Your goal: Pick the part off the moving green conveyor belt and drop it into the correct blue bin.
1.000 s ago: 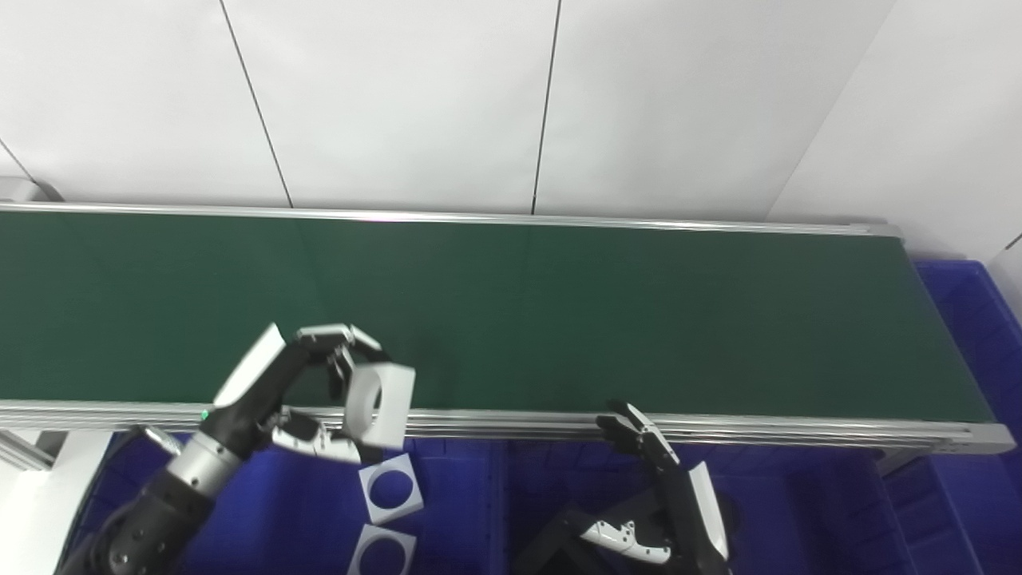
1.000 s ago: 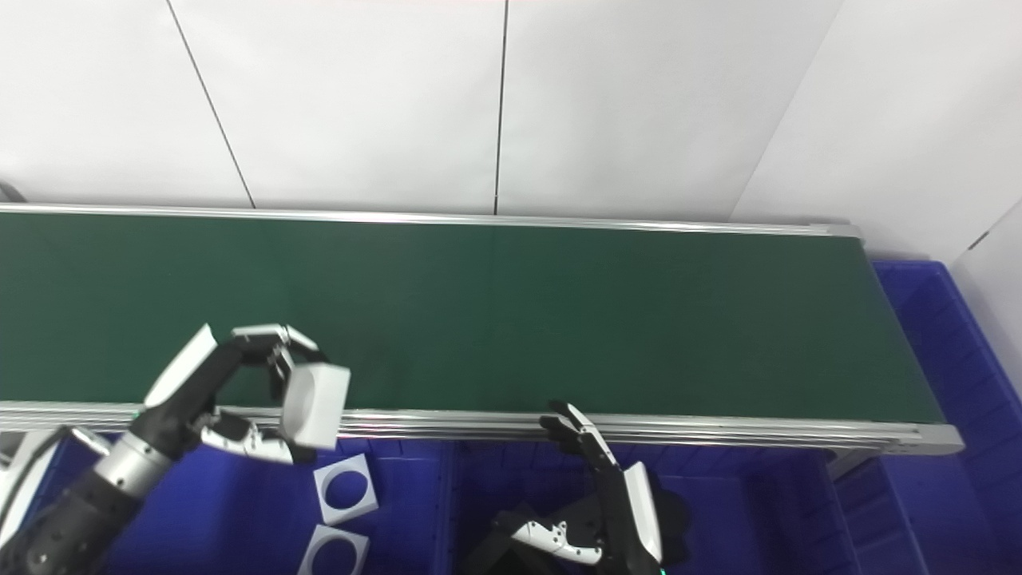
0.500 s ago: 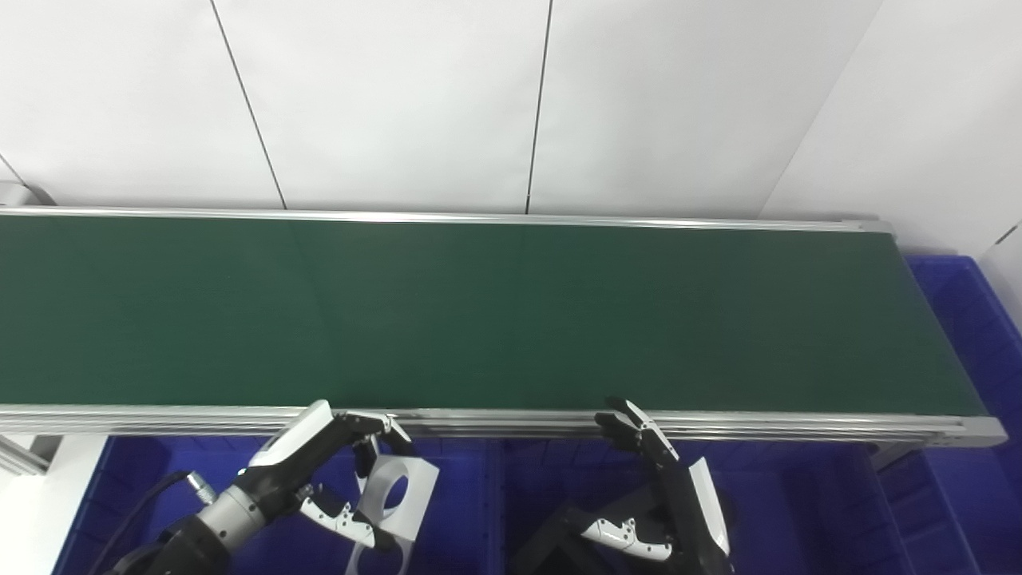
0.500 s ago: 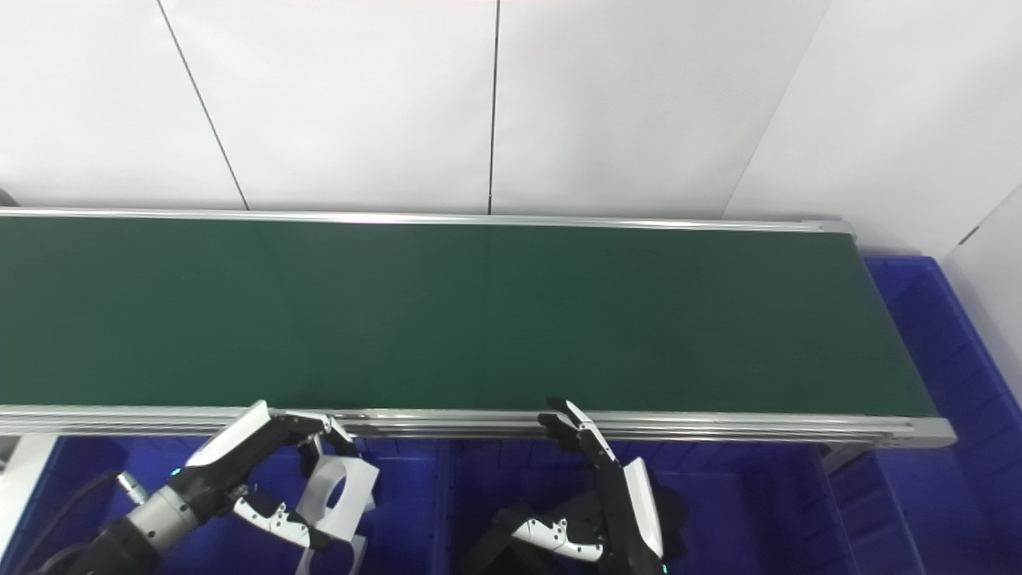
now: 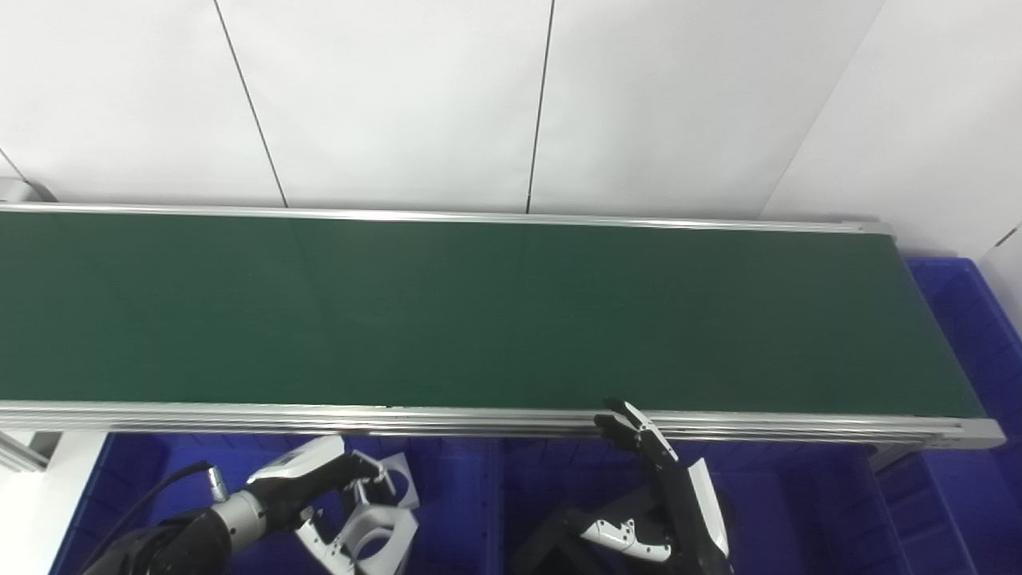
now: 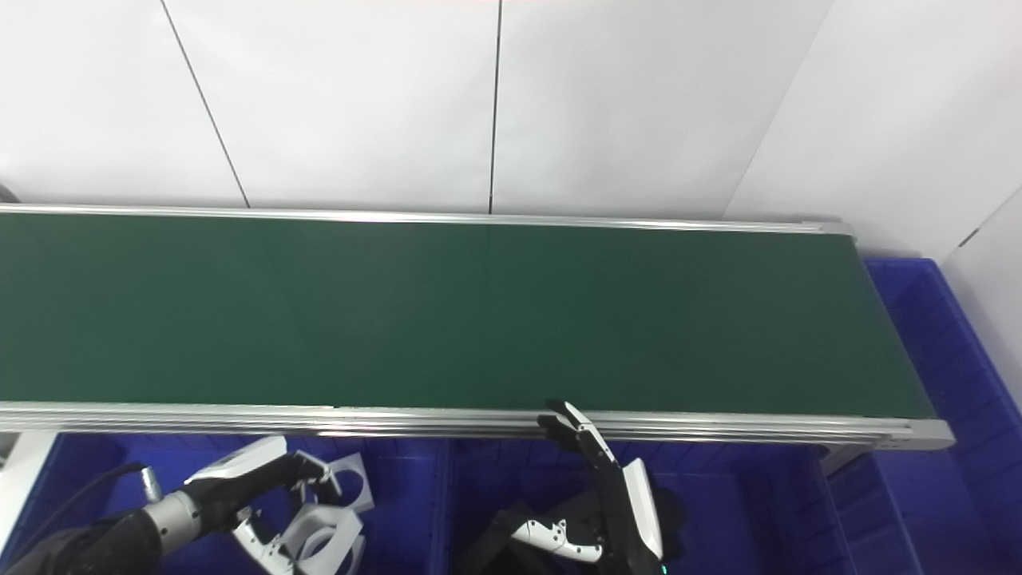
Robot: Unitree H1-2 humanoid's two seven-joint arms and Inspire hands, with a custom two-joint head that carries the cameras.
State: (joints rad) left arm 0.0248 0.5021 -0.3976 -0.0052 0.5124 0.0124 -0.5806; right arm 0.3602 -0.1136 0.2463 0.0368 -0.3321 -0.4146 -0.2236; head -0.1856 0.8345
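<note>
Left hand (image 5: 319,499): low inside the near-left bin (image 5: 455,511), fingers curled round the white part (image 5: 375,533), which sits over other white pieces.
Right hand (image 5: 663,495): empty, fingers loosely spread, in the next bin.
Belt (image 5: 511,311): bare, beyond both.

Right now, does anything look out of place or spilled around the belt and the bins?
Nothing stands out. The green belt is bare, the white parts lie inside the left blue bin beside the left hand, and the right hand rests over the next bin.
</note>
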